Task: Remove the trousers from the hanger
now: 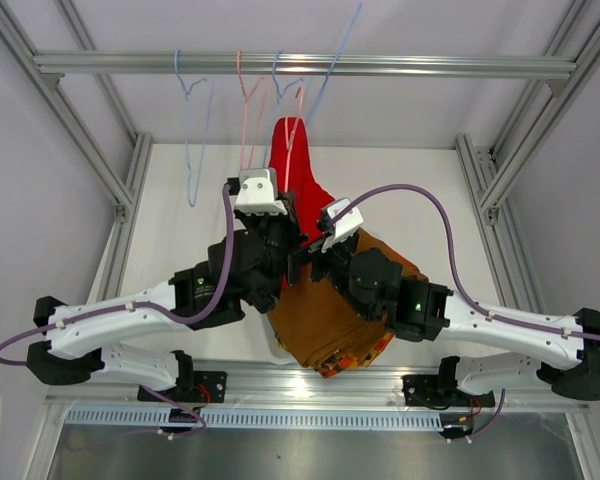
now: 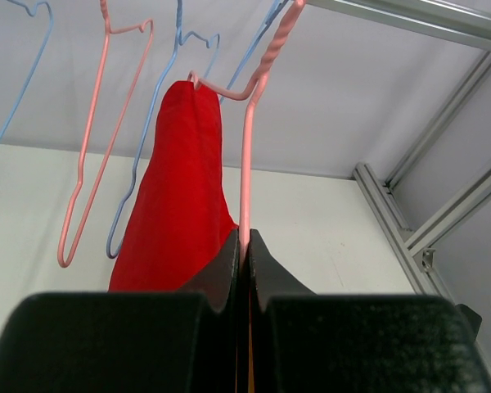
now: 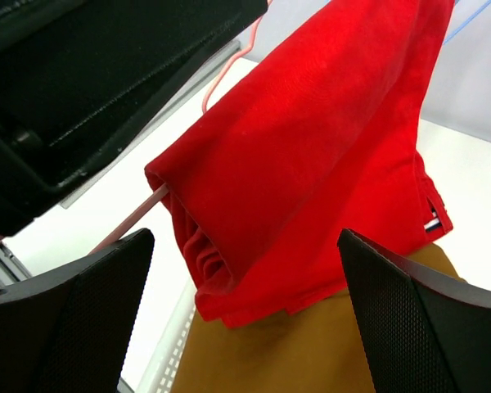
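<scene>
While the left gripper (image 2: 245,246), jaws clamped on the pink hanger (image 2: 247,147), apparently steadies it, the right gripper (image 3: 241,246), jaws open at lower frame, must next seize the red trousers (image 3: 327,139).

Lower hanger (image 3: 135,217) inside red trousers (image 3: 311,139)
</scene>
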### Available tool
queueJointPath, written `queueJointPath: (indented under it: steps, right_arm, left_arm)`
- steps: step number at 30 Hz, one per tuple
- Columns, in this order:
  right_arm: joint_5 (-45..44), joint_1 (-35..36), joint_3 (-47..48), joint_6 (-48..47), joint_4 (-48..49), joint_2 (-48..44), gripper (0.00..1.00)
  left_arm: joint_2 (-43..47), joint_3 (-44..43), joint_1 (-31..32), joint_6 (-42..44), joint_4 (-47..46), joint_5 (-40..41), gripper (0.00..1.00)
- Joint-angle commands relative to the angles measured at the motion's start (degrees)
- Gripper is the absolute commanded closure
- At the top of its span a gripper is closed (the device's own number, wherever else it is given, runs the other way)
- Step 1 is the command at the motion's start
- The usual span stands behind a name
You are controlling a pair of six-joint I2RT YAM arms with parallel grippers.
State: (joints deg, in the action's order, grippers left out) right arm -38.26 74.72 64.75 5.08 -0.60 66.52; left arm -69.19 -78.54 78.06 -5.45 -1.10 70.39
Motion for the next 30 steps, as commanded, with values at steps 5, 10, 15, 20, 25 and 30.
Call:
queueJointPath:
  steps: [5,10,15,20,25,30]
  right_arm:
    - [-1.02,-3.17,-1.64,2.56,12.29,1.41,0.01]
    - [-1.29,-4.66,-3.93,2.48,16.5,1.95,0.01]
    - [-0.59,-5.9,-7.0,3.0,19.05,1.16,0.02]
    - [1.52,-6.08,-10.16,3.27,20.81,-0.51,0.03]
    - [7.85,-6.34,-12.54,4.06,21.87,-3.58,0.03]
    - [8.11,-6.43,-12.28,4.15,21.43,-4.12,0.04]
  left_arm:
    - [2.13,-1.17,0.16,-3.07,0.93,-0.34,1.0]
    - [2.74,-2.84,0.25,-7.99,7.33,-1.39,1.0]
    - [3.53,-4.25,0.25,-10.02,10.77,-1.49,0.99]
    - [4.41,-4.08,0.16,-5.81,7.53,0.1,0.99]
    - [4.15,-3.9,0.07,-0.96,4.44,0.89,1.0]
    - [4.5,-3.72,0.07,-2.89,5.76,0.27,0.99]
